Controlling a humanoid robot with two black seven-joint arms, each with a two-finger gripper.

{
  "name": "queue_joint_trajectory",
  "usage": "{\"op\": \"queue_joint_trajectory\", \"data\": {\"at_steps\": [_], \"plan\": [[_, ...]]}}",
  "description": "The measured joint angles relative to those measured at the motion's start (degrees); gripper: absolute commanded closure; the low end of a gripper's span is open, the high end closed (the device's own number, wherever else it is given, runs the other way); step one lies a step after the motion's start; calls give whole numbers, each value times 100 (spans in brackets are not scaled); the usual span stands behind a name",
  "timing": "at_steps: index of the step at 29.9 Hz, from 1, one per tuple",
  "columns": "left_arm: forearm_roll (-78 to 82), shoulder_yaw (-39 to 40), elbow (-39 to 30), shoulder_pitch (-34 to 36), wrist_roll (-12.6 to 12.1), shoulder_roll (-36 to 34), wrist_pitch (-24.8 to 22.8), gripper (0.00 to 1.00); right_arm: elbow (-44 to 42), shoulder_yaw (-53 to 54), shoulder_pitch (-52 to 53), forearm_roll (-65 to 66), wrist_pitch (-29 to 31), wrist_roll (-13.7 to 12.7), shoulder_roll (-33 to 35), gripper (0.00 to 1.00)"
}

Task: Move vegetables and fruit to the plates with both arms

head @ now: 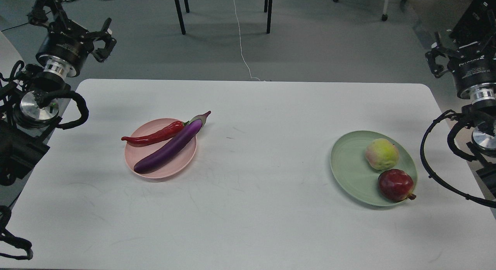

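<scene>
The glossy purple eggplant (pixel 170 148) lies diagonally across the pale pink plate (pixel 133 161), its greyish-green cap overhanging the far rim. The curved red chili (pixel 153 137) lies beside it, touching near the stem end, tip past the left rim. On the pale green plate (pixel 347 165) sit the yellow-green peach (pixel 382 154) and, just nearer, the dark red pomegranate (pixel 395 184).

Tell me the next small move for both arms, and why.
Probably none beyond holding both arms clear: the eggplant and chili already lie on the pink plate, the peach and pomegranate on the green plate. Both tools sit off the table's sides.
</scene>
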State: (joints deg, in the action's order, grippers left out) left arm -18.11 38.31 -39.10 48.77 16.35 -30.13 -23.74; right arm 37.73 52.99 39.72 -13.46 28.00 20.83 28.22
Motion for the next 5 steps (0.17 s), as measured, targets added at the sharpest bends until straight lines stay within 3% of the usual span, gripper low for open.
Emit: {"op": "queue_joint_trajectory", "data": {"at_steps": [5], "plan": [[7, 2, -16, 9, 0, -1, 3, 2, 13, -7, 8, 1, 0, -8, -1, 2]]}}
